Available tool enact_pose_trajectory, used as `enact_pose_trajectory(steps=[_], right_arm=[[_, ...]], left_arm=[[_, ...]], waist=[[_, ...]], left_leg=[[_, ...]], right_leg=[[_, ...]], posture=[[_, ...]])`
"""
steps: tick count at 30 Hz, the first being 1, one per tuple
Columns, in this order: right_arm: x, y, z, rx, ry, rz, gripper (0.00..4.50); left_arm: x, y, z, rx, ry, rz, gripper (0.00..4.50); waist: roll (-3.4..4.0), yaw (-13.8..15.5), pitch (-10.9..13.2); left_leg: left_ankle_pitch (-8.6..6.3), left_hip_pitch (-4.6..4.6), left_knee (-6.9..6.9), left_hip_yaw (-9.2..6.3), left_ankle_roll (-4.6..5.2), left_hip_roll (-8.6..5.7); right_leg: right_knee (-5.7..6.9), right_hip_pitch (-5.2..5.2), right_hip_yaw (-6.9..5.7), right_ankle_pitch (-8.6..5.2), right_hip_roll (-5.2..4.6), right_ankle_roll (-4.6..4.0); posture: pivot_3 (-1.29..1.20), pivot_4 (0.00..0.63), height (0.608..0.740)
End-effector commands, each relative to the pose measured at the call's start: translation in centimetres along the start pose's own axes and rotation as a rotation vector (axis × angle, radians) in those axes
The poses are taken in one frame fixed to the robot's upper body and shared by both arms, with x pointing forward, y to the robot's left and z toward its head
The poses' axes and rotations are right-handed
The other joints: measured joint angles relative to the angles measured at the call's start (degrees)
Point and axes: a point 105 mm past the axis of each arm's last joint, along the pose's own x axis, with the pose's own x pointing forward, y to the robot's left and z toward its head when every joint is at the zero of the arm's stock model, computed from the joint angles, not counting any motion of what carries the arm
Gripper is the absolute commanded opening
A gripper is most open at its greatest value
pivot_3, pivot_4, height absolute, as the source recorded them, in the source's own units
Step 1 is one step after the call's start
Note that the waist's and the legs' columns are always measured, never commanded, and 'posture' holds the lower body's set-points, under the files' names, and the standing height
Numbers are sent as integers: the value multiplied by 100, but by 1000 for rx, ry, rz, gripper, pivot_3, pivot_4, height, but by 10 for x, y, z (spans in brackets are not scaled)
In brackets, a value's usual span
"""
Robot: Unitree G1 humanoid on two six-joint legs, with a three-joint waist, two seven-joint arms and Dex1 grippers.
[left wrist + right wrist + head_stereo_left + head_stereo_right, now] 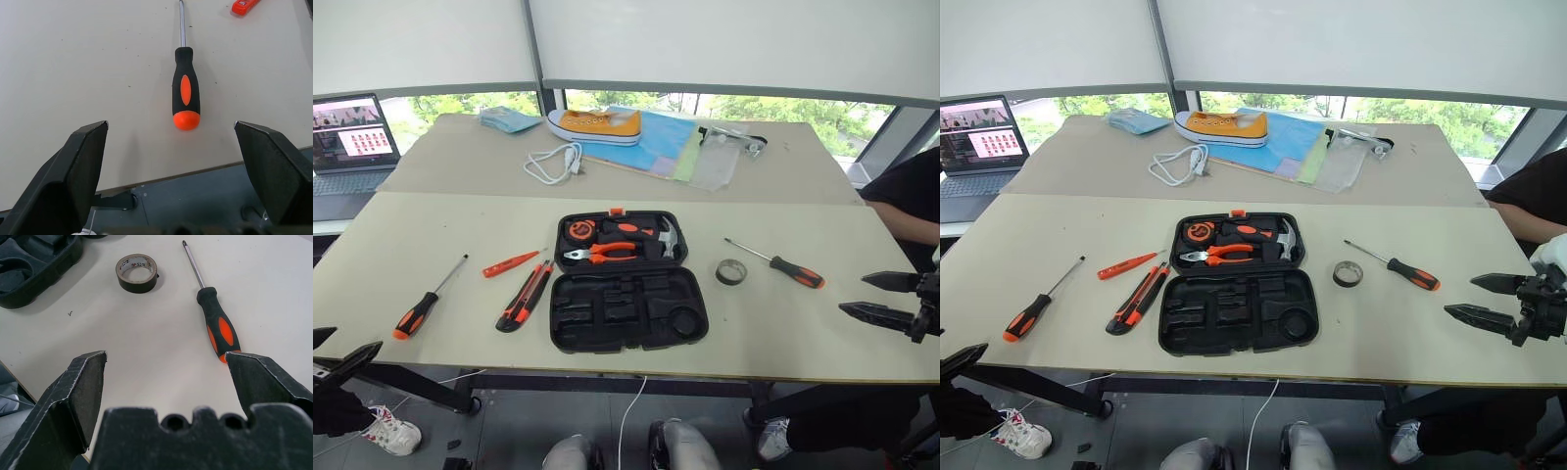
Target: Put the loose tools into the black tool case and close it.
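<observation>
The black tool case lies open at the table's centre, its near half showing bare recesses. To its left lie the utility knife, the slim red screwdriver and an orange-and-black screwdriver. A second one lies to its right. My left gripper hangs open off the front edge, just short of the left screwdriver's handle. Open too, my right gripper hovers over the table's right end, just right of the right screwdriver's handle.
Pliers, a hammer and a tape measure sit in the case's far half. A tape roll lies right of the case. Farther back are a laptop, a white cable and a shoe. A person sits at right.
</observation>
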Motion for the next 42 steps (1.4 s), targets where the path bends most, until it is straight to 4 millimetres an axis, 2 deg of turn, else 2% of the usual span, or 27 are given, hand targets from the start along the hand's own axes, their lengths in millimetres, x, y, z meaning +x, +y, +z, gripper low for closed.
enact_pose_trajectory(steps=[1,4,8,12,14,16,18,24,28,32,34,36,37,38,39,41,42], right_arm=[[-8,-6,14,-29,-58,-36,4500],[-7,-10,34,-50,-140,-68,4500],[3,7,66,-99,-220,15,4500],[21,53,98,-215,-252,224,4500],[25,68,105,-227,-260,289,4500],[31,99,115,-285,-270,428,4500],[38,121,123,-336,-290,513,4500],[53,153,143,-419,-367,611,4500],[61,159,148,-436,-381,628,4500],[67,159,147,-448,-374,614,4500],[69,158,143,-449,-359,602,4500],[68,158,141,-442,-352,590,4500],[68,158,140,-439,-351,586,4500],[67,158,139,-438,-348,578,4500],[67,157,138,-435,-343,569,4500],[66,157,135,-428,-335,559,4500],[65,157,132,-417,-325,559,4500]], left_arm=[[-1,3,16,36,-15,26,4433],[11,-2,18,29,18,14,4433],[24,-3,27,29,40,-8,4433],[48,-2,35,65,107,-41,4433],[54,3,34,97,144,-20,4433],[66,6,32,77,172,-26,4433],[78,3,27,60,205,-60,4433],[101,-12,7,4,324,-168,4433],[105,-16,-3,3,390,-208,4433],[104,-18,-5,12,393,-227,3375],[101,-18,-6,10,385,-228,2569],[97,-9,3,2,345,-194,1911],[95,-5,8,2,327,-182,1409],[95,-1,21,10,287,-180,1165],[95,-2,43,34,222,-202,910],[94,-7,77,82,123,-263,847],[96,-16,95,127,81,-311,846]], waist=[[0,1,0],[0,2,0],[5,3,0],[7,4,0],[8,-11,1],[10,-14,0],[10,-20,0],[5,-32,2],[13,-3,-2],[19,2,-6],[23,-4,-8],[25,-13,-9],[25,-23,-9],[25,-29,-9],[22,-34,-7],[-6,-25,6],[-24,-8,13]], left_leg=[[0,0,0,0,0,0],[0,0,1,0,-1,-1],[5,2,2,0,-10,-1],[11,2,-1,-1,-20,1],[12,2,-2,0,-22,2],[11,2,-5,0,-22,2],[11,-2,-5,2,-23,1],[11,-5,2,14,-23,-2],[12,-2,3,17,-24,-6],[13,1,9,19,-23,-8],[13,2,10,20,-22,-8],[14,3,10,19,-21,-8],[16,4,10,19,-17,-7],[18,3,10,19,-15,-7],[18,3,11,19,-14,-7],[18,-3,19,19,-14,-8],[18,-8,30,18,-17,-7]], right_leg=[[0,0,0,0,0,0],[0,1,1,1,0,1],[8,0,2,3,0,3],[15,-4,1,3,5,-1],[15,-7,1,3,8,-2],[12,-7,1,2,7,-6],[11,-11,-4,2,9,-9],[11,-11,-15,24,10,-50],[16,-11,-14,24,7,-51],[22,-10,-11,23,2,-49],[25,-10,-10,21,0,-46],[26,-10,-9,15,-1,-37],[30,-10,-9,12,-1,-36],[31,-11,-9,9,-1,-32],[33,-11,-9,7,-1,-30],[51,-19,-11,2,-1,-31],[62,-23,-15,-2,1,-37]], posture=[[0,150,718],[0,150,718],[0,150,718],[0,150,718],[0,150,718],[0,150,718],[0,150,718],[0,150,718],[0,150,718],[0,150,718],[0,150,718],[0,150,718],[0,150,718],[0,150,718],[0,150,718],[0,150,718],[0,150,718]])
